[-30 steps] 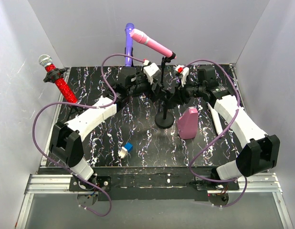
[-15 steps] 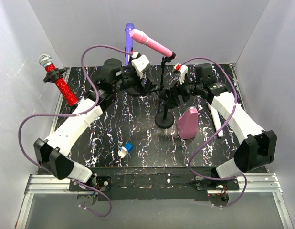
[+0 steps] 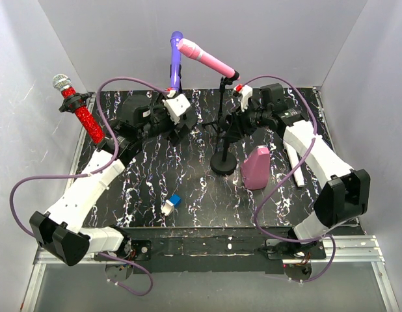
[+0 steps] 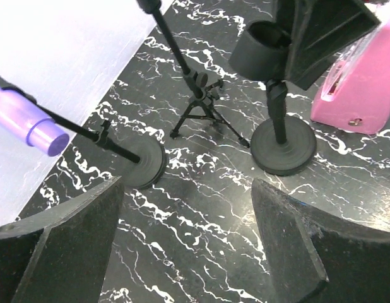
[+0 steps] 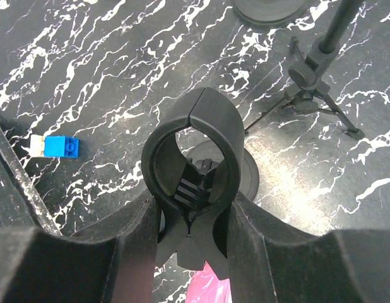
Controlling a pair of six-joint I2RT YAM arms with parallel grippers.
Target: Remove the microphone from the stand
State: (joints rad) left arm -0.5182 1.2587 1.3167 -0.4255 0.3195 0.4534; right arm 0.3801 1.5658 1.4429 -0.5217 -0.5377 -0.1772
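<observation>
A pink microphone (image 3: 207, 58) rests slanted in the clip of a tripod stand (image 3: 222, 104) at the back. A purple microphone (image 3: 176, 55) stands behind it, and a red glitter microphone (image 3: 80, 112) leans at the left edge. The middle round-base stand (image 3: 224, 162) has an empty black clip (image 5: 192, 151). My right gripper (image 5: 194, 208) is shut on that clip's lower handles (image 3: 230, 123). My left gripper (image 4: 187, 189) is open over the marble table with nothing between its fingers, and sits left of the middle stand (image 3: 187, 122).
A pink case (image 3: 256, 168) stands just right of the round-base stand (image 4: 283, 146). A small blue and white brick (image 3: 170, 205) lies near the front. The purple microphone's round base (image 4: 141, 163) and the tripod legs (image 4: 201, 120) are ahead of my left gripper. White walls enclose the table.
My left arm has swung left, away from the middle stand. The right gripper has stayed at the stand's clip and shifted only slightly.
</observation>
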